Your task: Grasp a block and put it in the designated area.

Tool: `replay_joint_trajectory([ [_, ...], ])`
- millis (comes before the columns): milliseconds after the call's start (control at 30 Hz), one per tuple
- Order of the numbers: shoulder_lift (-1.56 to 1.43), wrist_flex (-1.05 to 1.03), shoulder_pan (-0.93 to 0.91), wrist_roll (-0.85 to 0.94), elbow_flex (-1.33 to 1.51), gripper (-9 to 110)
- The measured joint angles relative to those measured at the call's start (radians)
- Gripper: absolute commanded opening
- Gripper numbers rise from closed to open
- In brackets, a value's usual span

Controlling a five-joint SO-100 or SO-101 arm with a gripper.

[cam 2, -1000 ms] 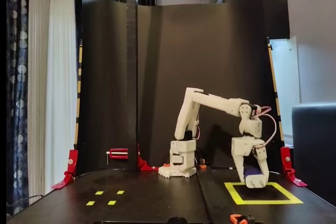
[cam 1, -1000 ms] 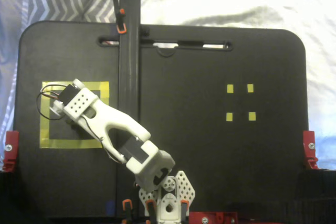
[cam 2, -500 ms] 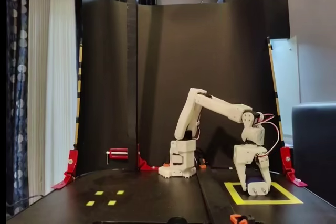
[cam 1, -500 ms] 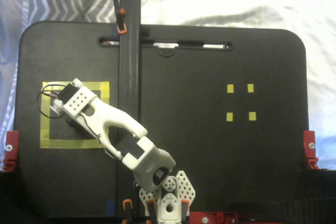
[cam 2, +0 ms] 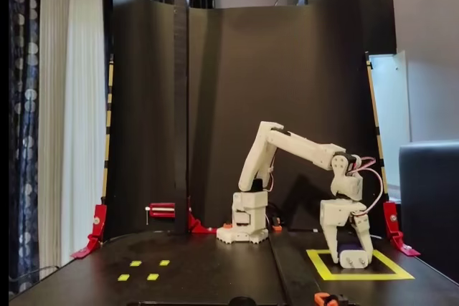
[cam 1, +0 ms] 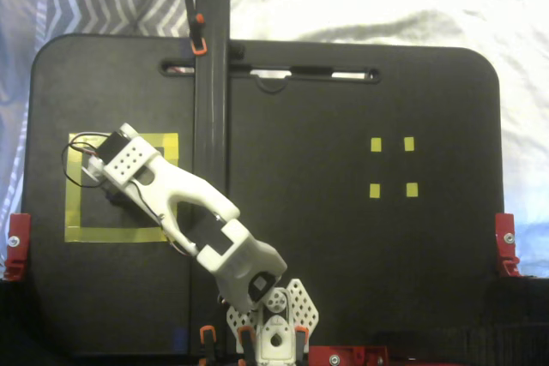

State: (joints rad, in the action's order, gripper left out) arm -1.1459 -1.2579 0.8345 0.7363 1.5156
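Observation:
The white arm reaches over the designated area (cam 1: pixel 74 212), a large square of yellow tape at the left of the black board; in the other fixed view this square (cam 2: pixel 358 276) lies at the front right. My gripper (cam 2: pixel 351 254) points straight down inside the square, fingertips at or just above the surface. The dark navy block (cam 2: pixel 349 247) sits between the fingers, and the jaws look closed on it. In the top-down fixed view the gripper (cam 1: pixel 107 184) covers the block, which is hidden there.
Four tiny yellow tape squares (cam 1: pixel 376 145) sit on the right half of the board, seen front left in the other fixed view (cam 2: pixel 136 264). A long black bar lies flat just right of the taped square. Red clamps (cam 1: pixel 17 246) grip the board's edges.

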Motion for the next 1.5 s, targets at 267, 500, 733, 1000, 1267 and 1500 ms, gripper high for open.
replay_joint_trajectory([
  [267, 0.002, -0.029, 0.003, 0.011, -0.006, 39],
  [500, -0.008, -0.126, 0.002, 0.011, -0.081, 39],
  [733, -0.107, -0.270, -0.026, 0.011, -0.175, 39],
  [1000, -0.198, -0.354, -0.031, 0.011, -0.193, 38],
  [1267, -0.199, -0.354, -0.034, 0.011, -0.193, 20],
  [1500, -0.199, -0.354, -0.038, 0.011, -0.193, 7],
])
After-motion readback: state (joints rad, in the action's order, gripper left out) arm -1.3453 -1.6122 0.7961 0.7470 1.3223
